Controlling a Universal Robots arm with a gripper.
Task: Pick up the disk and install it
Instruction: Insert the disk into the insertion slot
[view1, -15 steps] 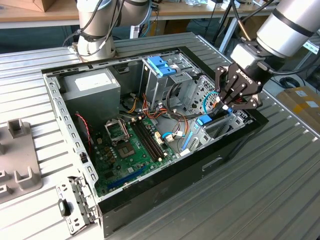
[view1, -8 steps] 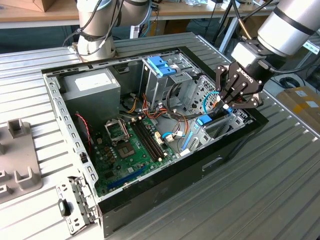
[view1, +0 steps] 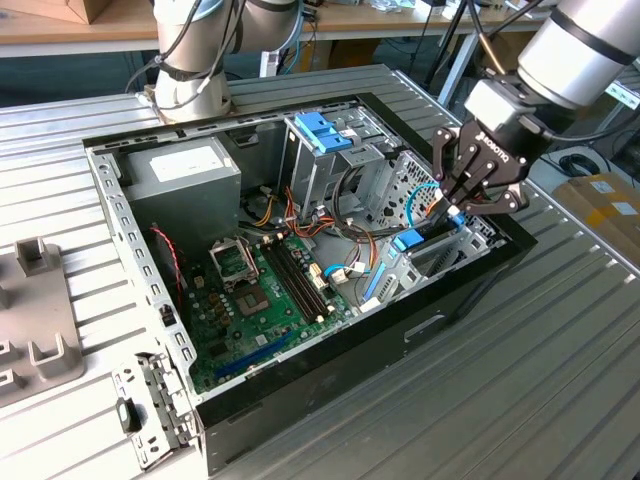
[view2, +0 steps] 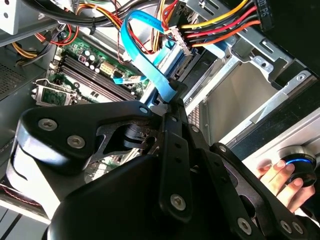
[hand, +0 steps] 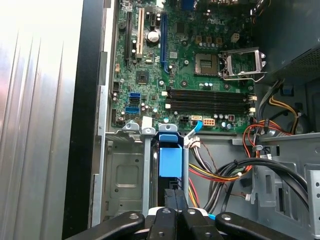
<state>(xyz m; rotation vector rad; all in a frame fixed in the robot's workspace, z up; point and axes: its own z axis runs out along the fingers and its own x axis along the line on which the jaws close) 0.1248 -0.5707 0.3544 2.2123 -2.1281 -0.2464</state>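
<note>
1. Black end effector (hand: 175, 220) linkage sits closest in both wrist views, its fingers drawn narrow together over the disk (hand: 169, 162) (blue carrier face up).
2. Disk stands on edge in the metal drive bay (hand: 125, 175), beside the green motherboard (hand: 190, 65).
3. Exterior view: the end effector (view1: 455, 205) hangs over the open computer case (view1: 130, 260) on the ribbed desk (view1: 520, 380).
4. A person's fingers (view2: 277, 177) rest on a round knob (view2: 300, 167).

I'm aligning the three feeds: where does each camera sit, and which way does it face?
Exterior view: off the arm, looking down at the open computer case; arm and hand show.
First wrist view: on the arm, facing down over the hand at the motherboard.
Second wrist view: behind the hand's linkage, facing the cables.
All share the motherboard.
</note>
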